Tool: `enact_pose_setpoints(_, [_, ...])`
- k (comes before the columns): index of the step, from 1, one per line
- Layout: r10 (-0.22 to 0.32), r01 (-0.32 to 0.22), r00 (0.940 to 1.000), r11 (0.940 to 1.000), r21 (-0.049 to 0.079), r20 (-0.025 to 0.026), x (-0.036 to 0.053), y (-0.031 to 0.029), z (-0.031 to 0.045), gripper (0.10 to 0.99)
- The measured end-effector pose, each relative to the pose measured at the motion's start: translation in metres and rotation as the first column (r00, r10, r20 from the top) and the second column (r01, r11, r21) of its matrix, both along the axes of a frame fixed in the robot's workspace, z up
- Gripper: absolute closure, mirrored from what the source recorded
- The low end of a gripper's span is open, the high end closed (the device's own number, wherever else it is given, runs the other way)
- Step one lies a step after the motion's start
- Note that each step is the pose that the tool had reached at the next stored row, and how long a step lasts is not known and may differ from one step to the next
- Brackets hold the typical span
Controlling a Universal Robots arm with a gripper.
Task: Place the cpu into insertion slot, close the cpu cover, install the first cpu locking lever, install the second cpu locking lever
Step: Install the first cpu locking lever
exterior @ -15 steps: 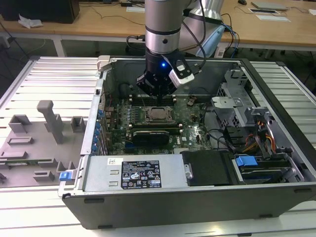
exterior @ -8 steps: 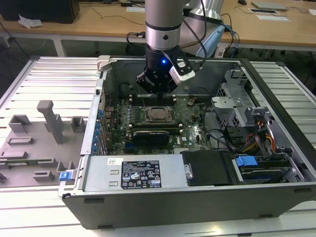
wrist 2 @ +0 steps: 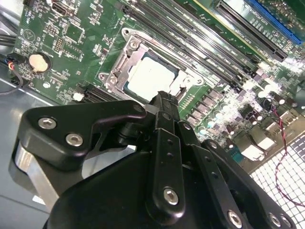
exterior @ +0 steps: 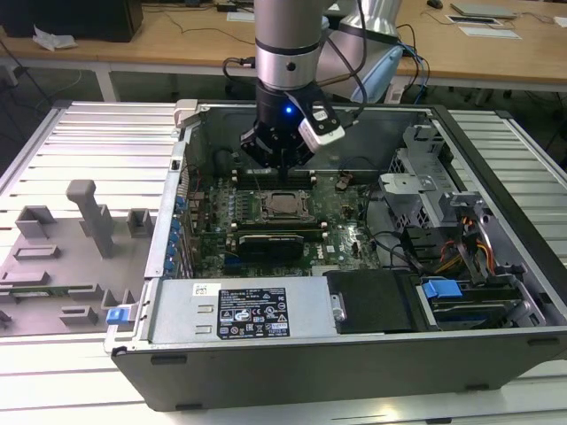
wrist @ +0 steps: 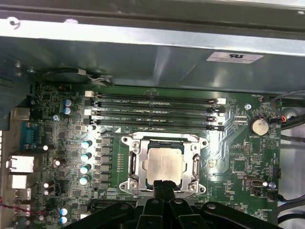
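One cpu [wrist: 164,164] flat, metal top up

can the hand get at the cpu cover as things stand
Probably yes. The hand hangs close over the near edge of the cover, which lies flat around the cpu. Nothing stands between them, and the memory slots lie off to one side.

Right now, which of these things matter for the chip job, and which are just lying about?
In the job: pale silvery square cpu; dull-silver metal cpu cover frame; black gripper.
Just lying about: long black memory slots; round silver coin battery; grey plastic holders.
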State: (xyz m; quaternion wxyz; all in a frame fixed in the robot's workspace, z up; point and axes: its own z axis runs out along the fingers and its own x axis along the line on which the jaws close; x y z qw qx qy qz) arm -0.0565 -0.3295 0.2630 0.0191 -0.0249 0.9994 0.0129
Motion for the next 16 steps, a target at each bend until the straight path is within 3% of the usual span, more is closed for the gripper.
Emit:
enact_pose_setpoints(4, [0.0,0.0,1.0,1.0,0.0,-0.0001,-0.0067,0.0002,0.0,0.98])
enact_pose_setpoints(9, [0.0,0.0,1.0,1.0,0.0,0.0,-0.0233,0.0015,0.0,0.98])
enact_pose_setpoints(16, [0.0,0.0,1.0,1.0,0.0,0.0001,-0.0324,0.0022,0.0,0.98])
